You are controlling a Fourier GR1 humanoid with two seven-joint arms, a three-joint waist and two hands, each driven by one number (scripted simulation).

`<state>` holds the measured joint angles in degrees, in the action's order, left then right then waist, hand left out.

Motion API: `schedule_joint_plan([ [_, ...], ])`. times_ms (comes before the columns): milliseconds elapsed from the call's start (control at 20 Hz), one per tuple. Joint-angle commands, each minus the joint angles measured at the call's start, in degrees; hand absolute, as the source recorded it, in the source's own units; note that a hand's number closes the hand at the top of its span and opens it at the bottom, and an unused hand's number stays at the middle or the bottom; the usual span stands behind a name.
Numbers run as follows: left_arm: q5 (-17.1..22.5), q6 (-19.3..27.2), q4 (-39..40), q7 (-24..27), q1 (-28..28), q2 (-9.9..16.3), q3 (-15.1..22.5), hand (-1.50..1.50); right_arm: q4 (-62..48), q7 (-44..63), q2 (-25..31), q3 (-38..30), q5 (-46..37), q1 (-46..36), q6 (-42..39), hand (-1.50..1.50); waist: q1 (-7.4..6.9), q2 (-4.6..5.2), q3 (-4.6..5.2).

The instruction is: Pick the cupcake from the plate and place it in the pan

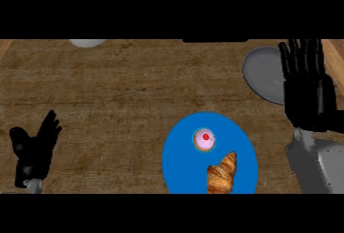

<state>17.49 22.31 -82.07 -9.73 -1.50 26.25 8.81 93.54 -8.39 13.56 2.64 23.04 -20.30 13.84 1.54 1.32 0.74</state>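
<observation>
So far the cupcake (205,139) sat on the blue plate (180,159) beside a croissant (224,174). The right hand (306,86) hung flat-fingered over the grey pan (262,75), holding nothing. Next it needed to reach back to the cupcake. The left hand (33,148) rested with straight fingers.

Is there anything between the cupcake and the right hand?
In the head view, only blue plate surface and bare counter lie between the cupcake and the right hand; the croissant sits below that line.
</observation>
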Motion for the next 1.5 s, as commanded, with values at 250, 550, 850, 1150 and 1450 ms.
schedule_joint_plan([
  [250,-2.09,-7.65,-9.54,11.37,10.29,-4.86,7.08,0.00,-0.89,5.08,1.70,14.95,8.92,-9.46,-28.02,1.50,-5.27,-0.74,-0.67],
  [550,-3.09,-8.33,-10.67,15.39,5.41,-9.13,11.18,0.00,-14.95,-6.20,16.84,9.19,4.00,-2.64,-45.16,-1.50,-2.57,-0.93,-0.84],
  [850,-3.72,-8.82,-8.37,18.14,4.63,-11.03,10.80,0.00,-21.95,-16.45,22.63,7.78,-9.70,-9.85,-50.27,-1.50,-2.65,-1.05,-0.77],
  [1150,-3.60,-11.14,-9.43,18.53,3.55,-9.68,9.85,0.00,-22.09,-12.87,21.67,12.83,-18.20,-17.74,-51.49,-1.50,-2.70,-1.27,-0.71],
  [1450,-5.47,-9.04,-5.88,17.56,7.18,-12.51,9.61,0.00,-16.99,-6.81,20.78,20.35,-26.46,-21.20,-54.17,-1.50,-1.92,-1.31,-0.68],
])
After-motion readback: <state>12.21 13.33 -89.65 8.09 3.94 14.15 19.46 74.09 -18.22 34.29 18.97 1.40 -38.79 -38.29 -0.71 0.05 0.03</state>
